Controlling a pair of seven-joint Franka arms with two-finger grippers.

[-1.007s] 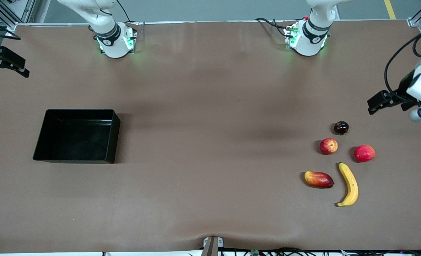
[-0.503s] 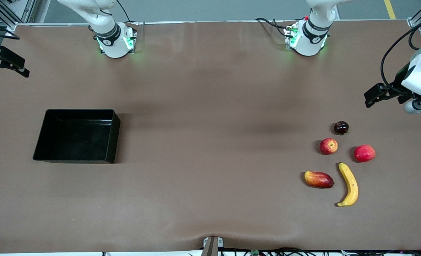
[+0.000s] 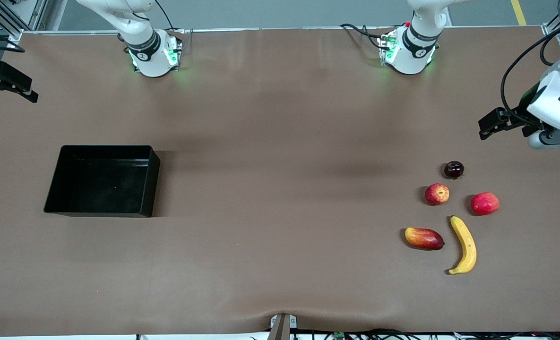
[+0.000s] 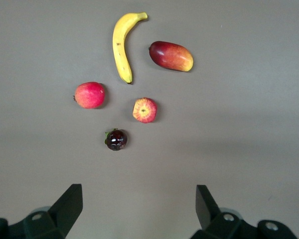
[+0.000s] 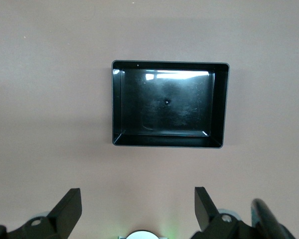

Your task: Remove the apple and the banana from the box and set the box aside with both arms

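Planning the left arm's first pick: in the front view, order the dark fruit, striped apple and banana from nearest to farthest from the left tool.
From the left tool:
1. Dark fruit, farthest from the camera.
2. Striped apple, middle of the cluster.
3. Banana, nearest the camera.

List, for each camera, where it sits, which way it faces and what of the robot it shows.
Front view: high across the table, facing both bases; shows left end effector, right end effector, tray, banana, apple.
Left wrist view: looks down past its open fingers at the banana and apple.
Right wrist view: looks down past open fingers into the tray.
Each wrist view shares its objects with the front view.
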